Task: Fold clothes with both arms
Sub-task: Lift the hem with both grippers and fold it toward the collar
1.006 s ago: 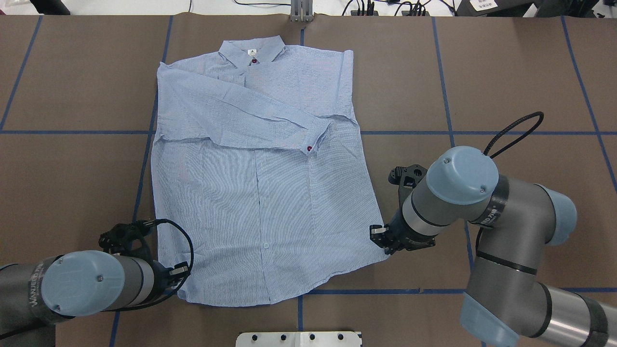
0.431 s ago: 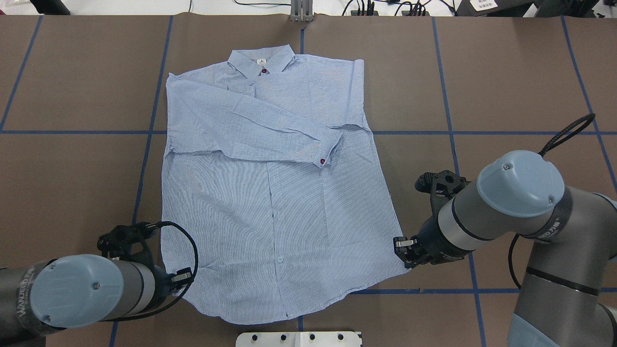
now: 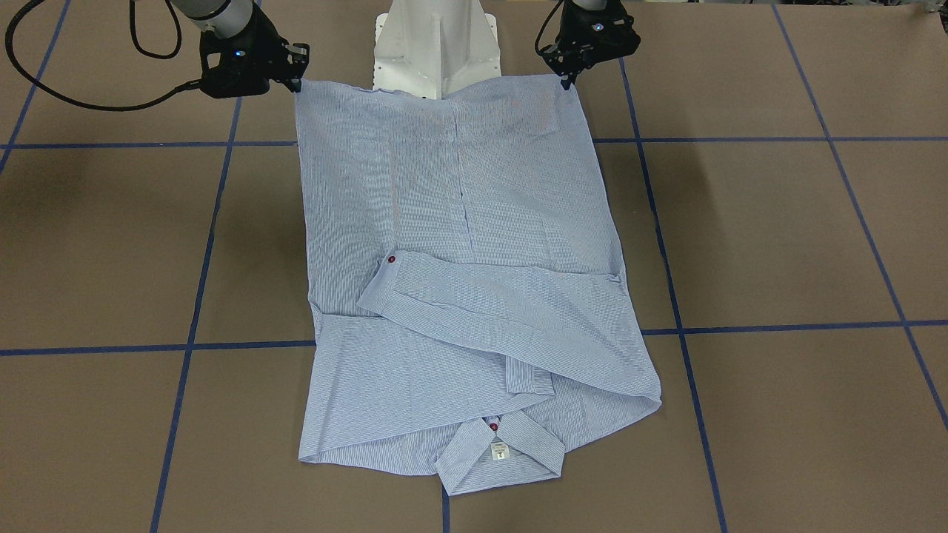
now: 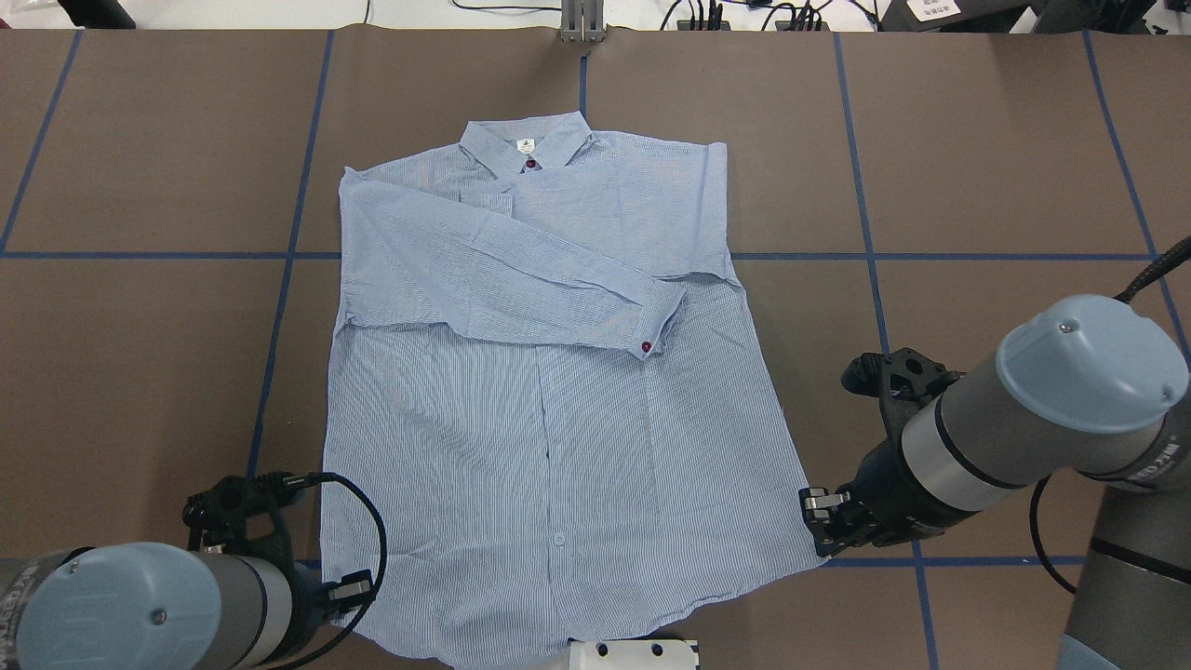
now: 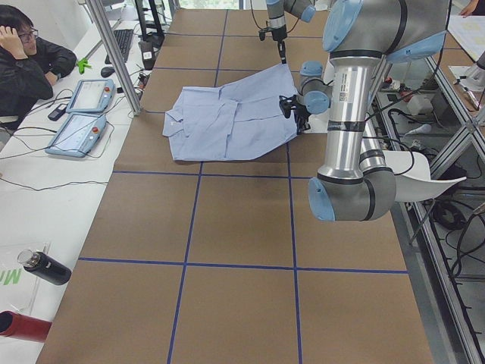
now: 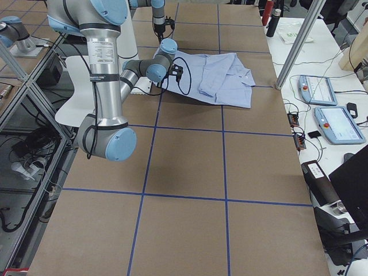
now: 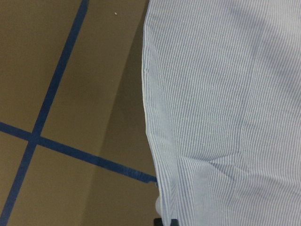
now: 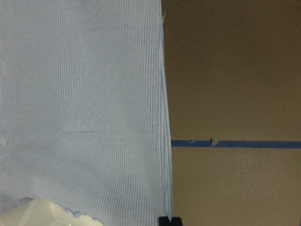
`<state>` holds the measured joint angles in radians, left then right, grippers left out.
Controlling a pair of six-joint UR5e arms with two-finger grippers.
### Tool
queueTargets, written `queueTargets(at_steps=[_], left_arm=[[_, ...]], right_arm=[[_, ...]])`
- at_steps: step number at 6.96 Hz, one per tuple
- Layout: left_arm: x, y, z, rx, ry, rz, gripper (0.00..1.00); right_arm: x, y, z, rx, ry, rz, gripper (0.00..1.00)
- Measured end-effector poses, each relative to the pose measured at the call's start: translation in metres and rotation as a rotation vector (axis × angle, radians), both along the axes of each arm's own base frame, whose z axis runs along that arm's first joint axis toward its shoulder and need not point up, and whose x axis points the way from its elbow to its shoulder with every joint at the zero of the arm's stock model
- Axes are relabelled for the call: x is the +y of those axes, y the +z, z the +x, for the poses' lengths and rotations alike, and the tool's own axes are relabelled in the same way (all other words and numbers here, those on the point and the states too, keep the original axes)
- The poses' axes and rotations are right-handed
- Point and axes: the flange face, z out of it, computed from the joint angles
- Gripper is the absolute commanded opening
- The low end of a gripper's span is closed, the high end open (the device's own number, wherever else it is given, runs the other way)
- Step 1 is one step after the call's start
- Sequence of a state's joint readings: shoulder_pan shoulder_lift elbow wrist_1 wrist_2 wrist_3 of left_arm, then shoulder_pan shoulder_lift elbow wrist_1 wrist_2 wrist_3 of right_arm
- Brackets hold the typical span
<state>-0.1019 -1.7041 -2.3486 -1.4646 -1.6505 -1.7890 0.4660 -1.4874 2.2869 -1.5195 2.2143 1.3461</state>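
I am gripping the shirt (image 4: 549, 419) at both hem corners, left gripper (image 4: 352, 590) and right gripper (image 4: 821, 521) clamped on cloth. I am holding them wide so the hem lies taut for folding

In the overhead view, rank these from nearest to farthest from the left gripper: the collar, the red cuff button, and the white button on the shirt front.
Measured from the left gripper, at the near left corner of the shirt:
1. White front button, low on the front strip, near the hem.
2. Red cuff button, on the folded sleeve, mid-shirt.
3. Collar, at the far end.
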Motion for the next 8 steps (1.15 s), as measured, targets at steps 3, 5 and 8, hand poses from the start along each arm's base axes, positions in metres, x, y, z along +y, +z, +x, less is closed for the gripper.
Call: queueTargets(at_steps=[3, 5, 8], left_arm=[[0.014, -0.018, -0.010, 0.034, 0.034, -0.010, 0.00], [-0.028, -0.031, -0.027, 0.042, -0.027, -0.019, 0.00], [-0.112, -0.039, -0.045, -0.001, -0.082, 0.062, 0.00]], right_arm=[[0.005, 0.000, 0.006, -0.013, -0.031, -0.027, 0.00], [-0.041, -0.002, -0.001, -0.016, 0.047, -0.027, 0.00], [-0.143, -0.011, 0.026, -0.043, 0.193, -0.039, 0.00]])
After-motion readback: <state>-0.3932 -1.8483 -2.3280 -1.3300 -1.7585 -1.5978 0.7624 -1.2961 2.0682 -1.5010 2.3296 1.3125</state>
